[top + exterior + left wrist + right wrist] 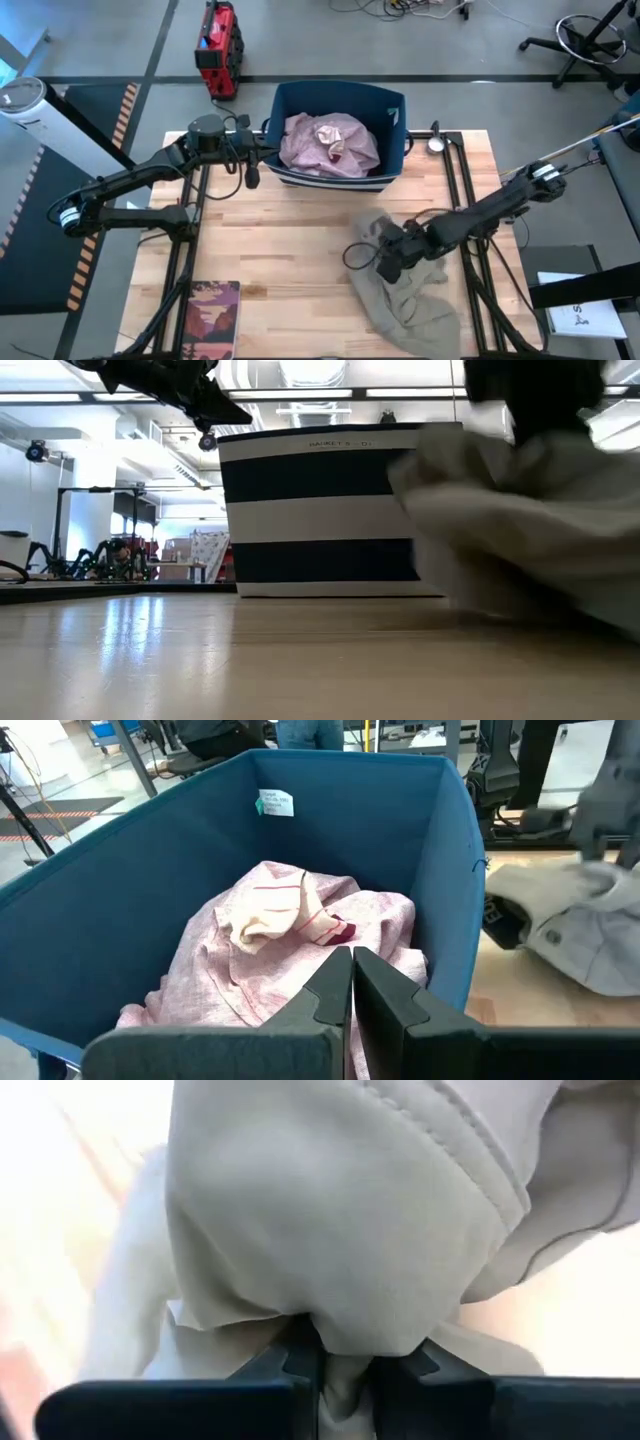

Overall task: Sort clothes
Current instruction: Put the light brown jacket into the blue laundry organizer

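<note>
A large beige-khaki garment [405, 290] lies crumpled on the wooden table's right half, and my right gripper [388, 262] is shut on it. In the navy blue bin [392, 110] at the table's far edge lies a pale lilac-pink garment [330, 145] with a cream piece on top. My left gripper [351, 982] hovers shut over the bin's left rim, holding nothing. My right gripper pinches a bunched fold of the beige garment [345, 1342] between its two fingers, several layers gathered together. The fingers slant steeply down from above. The gripped part is raised above the table while the rest of the garment [415, 310] still lies on the wood.
A flat reddish-brown book [210, 318] lies at the table's near left corner. A small round metal object [436, 143] sits right of the bin. Bare wood stretches across the table's middle and left.
</note>
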You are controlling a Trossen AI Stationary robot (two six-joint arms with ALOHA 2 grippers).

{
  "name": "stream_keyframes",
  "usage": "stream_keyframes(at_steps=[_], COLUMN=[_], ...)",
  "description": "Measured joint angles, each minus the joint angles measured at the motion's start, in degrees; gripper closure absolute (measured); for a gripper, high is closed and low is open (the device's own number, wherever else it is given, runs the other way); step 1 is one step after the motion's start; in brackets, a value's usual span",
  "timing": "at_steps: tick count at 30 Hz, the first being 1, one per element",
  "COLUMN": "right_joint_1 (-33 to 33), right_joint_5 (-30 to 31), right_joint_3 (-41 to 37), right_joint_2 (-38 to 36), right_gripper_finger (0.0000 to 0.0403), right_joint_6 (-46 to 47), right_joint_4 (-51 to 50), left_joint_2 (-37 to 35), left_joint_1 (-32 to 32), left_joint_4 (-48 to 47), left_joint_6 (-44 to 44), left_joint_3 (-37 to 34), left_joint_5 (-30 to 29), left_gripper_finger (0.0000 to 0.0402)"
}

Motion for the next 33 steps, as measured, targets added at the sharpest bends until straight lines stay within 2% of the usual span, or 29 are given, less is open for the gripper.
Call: stream_keyframes(at_steps=[4, 9, 15, 19, 26, 33], right_joint_1=[-0.1, -0.3, -1.0, -3.2, -8.6, -17.4], right_joint_5=[4.2, 6.3, 10.9, 16.3, 25.6, 25.7], right_joint_3=[8.0, 20.1, 34.9, 44.7, 63.2, 79.1], right_joint_2=[-2.2, -2.6, -0.8, 0.6, 4.6, 10.4], right_gripper_finger=[0.0372, 0.0372, 0.0372, 0.0372, 0.0372, 0.0372], right_joint_6=[-4.2, -11.2, -24.1, -33.2, -56.0, -78.2], right_joint_4=[-5.0, -10.1, -11.2, -11.3, -7.4, 2.7], left_joint_2=[-0.1, -0.8, -2.6, -3.8, -5.7, -6.2], left_joint_1=[0.0, 0.0, 0.0, 0.0, 0.0, 0.0], left_joint_4=[0.1, 0.4, 0.6, 1.0, 1.2, 1.2], left_joint_6=[-0.6, -0.7, -0.9, -0.9, -1.1, -1.1], left_joint_3=[0.0, 0.0, 0.0, 0.0, 0.1, 0.1], left_joint_5=[0.0, 0.0, 0.0, 0.0, 0.0, 0.0], left_gripper_finger=[0.0402, 0.0402, 0.0402, 0.0402, 0.0402, 0.0402])
